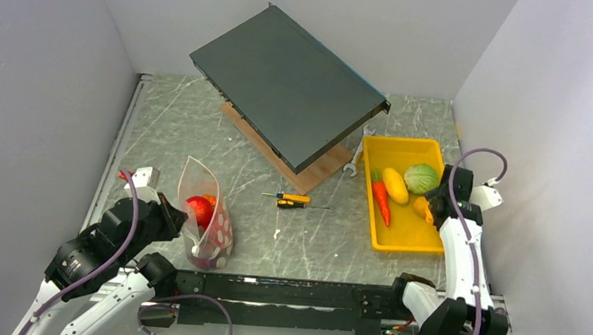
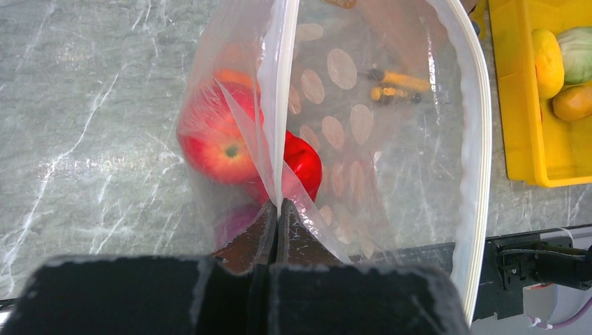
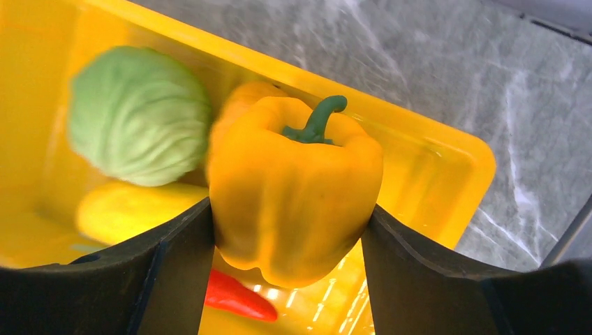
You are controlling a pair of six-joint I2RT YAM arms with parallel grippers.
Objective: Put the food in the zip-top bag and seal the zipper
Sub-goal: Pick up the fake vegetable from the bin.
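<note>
dotted clear bag (image 2: 405, 188) upright, mouth open, red apple (image 2: 220, 143) inside, yellow pepper (image 3: 293, 188) gripped over tray (image 1: 402, 241), cabbage (image 1: 421, 178), carrot (image 1: 380, 201) in tray

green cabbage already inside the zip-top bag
No, the green cabbage lies in the yellow tray, well apart from the zip-top bag.

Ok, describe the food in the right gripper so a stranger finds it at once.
Find the yellow tray at the right of the table. There the right gripper clasps the yellow pepper: lobed, with a curled green stem, unlike the round green cabbage and the smooth long yellow piece.
</note>
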